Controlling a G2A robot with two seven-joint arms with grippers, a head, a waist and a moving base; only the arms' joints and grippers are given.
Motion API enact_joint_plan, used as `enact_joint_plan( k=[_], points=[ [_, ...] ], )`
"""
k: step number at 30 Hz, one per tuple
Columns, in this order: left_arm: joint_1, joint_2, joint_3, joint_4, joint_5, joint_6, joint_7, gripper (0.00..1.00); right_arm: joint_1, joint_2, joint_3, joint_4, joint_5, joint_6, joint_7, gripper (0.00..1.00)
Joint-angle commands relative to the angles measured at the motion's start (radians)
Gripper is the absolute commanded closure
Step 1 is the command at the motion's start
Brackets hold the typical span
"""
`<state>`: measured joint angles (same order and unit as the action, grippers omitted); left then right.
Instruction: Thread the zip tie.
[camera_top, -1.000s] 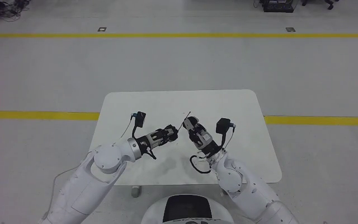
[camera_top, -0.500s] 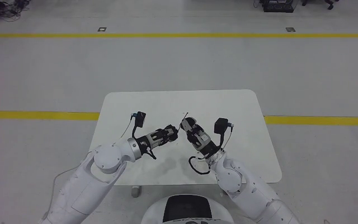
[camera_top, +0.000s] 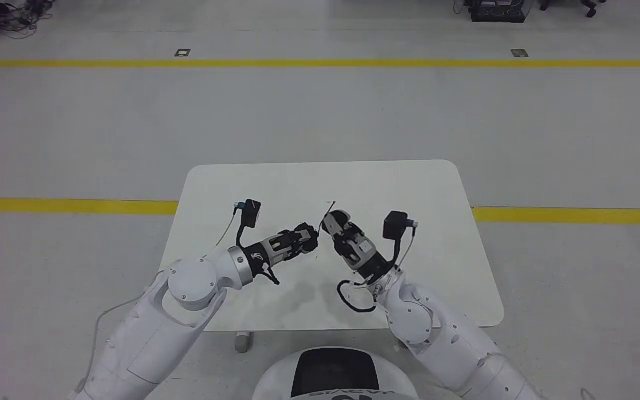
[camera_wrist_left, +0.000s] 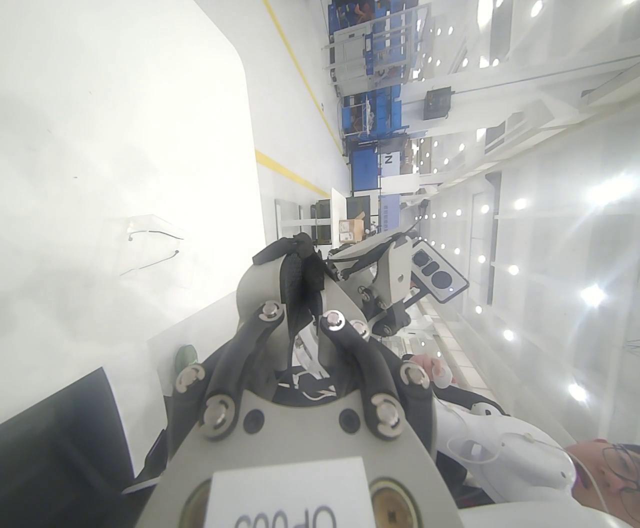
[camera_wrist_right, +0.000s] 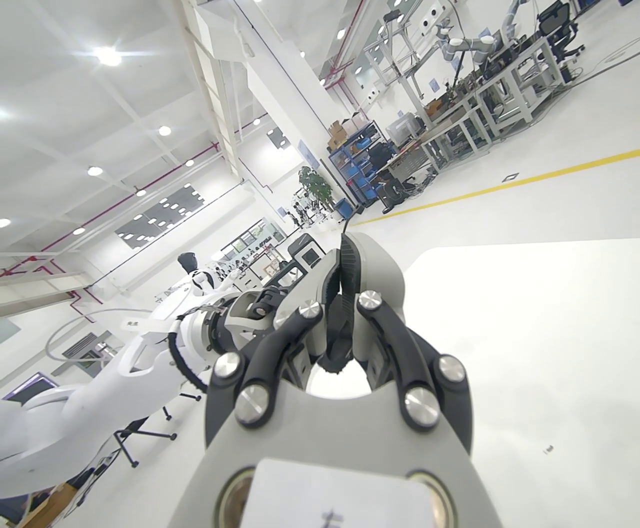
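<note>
Right gripper (camera_wrist_right: 343, 270) is clamped tight on the black zip tie (camera_wrist_right: 336, 361), holding it up above the white table (camera_top: 420, 195). Just to its left, the left gripper (camera_wrist_left: 299, 260) is pinched closed too, though what it grips I can't tell. The tie's thin tip pokes out toward the far side.

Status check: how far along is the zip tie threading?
Done: the right gripper is shut on the zip tie, whose tip pokes past the fingertips, above the table. In hand: the left gripper, shut, sits close beside it. Remaining: no closed loop shows, so threading looks unfinished.
</note>
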<state>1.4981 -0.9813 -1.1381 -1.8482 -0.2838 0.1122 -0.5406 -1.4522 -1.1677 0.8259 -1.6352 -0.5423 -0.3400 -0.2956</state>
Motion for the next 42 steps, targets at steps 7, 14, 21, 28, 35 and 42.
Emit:
enact_joint_plan(
  k=[7,14,21,28,35,42],
  points=[
    [0.0,0.0,0.0,0.0,0.0,0.0,0.0,1.0,0.014,0.01,-0.013,0.021,0.006,0.0,-0.007,1.0],
    [0.0,0.0,0.0,0.0,0.0,0.0,0.0,1.0,0.013,0.018,-0.006,0.033,0.0,0.0,-0.024,1.0],
    [0.0,0.0,0.0,0.0,0.0,0.0,0.0,1.0,0.012,0.021,-0.004,0.046,-0.013,0.0,-0.029,1.0],
    [0.0,0.0,0.0,0.0,0.0,0.0,0.0,1.0,0.013,0.018,-0.011,0.043,-0.014,0.0,-0.031,1.0],
    [0.0,0.0,0.0,0.0,0.0,0.0,0.0,1.0,0.02,0.017,-0.022,0.05,-0.019,0.0,-0.023,1.0],
    [0.0,0.0,0.0,0.0,0.0,0.0,0.0,1.0,0.022,0.014,-0.02,0.06,-0.034,0.0,-0.021,1.0]
  ],
)
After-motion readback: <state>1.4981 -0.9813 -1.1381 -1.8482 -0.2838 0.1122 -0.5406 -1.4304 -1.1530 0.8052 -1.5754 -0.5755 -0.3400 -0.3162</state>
